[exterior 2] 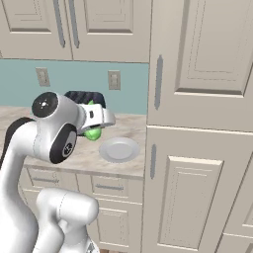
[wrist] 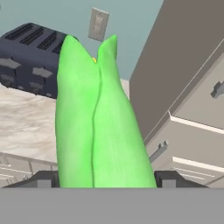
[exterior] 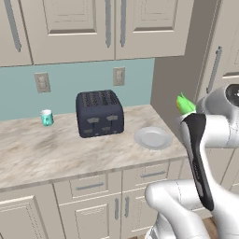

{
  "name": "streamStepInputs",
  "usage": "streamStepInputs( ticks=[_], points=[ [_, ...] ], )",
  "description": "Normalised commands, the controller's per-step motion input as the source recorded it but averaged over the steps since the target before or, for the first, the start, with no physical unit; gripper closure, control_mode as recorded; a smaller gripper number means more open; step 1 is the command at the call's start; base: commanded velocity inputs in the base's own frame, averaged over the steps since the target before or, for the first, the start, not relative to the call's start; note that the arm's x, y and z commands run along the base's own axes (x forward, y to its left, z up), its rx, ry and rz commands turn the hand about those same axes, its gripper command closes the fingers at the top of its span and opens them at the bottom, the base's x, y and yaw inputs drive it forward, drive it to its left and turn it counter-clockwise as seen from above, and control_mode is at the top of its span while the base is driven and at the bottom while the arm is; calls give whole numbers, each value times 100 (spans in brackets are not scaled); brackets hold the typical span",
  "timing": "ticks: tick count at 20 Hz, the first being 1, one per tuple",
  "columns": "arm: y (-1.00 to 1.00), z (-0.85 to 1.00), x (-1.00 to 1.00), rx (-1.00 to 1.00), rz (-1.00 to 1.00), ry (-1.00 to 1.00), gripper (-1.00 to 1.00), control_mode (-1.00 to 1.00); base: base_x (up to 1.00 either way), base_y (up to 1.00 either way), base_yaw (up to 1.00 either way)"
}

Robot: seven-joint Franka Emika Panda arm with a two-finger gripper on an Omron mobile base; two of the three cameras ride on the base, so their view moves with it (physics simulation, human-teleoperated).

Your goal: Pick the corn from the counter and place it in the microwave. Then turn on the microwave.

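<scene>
Corn: we hold it in our gripper, in front of the bench, well away from the toaster.

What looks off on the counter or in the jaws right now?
Nothing stands out. The corn sits lengthwise between the jaws, held off the counter. The toaster, plate and cup stand upright and apart, with nothing spilled.
</scene>
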Motion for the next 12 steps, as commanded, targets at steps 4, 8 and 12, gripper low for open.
streamStepInputs(
  ticks=[4, 8, 12],
  points=[
    [2, 29, -30, 3, 0, 0, 100, -100, 0, 0, 0],
    [6, 16, -23, 1, 0, 0, 100, -100, 0, 0, 0],
    [15, 5, -20, 0, 0, 0, 100, -100, 0, 0, 0]
  ],
)
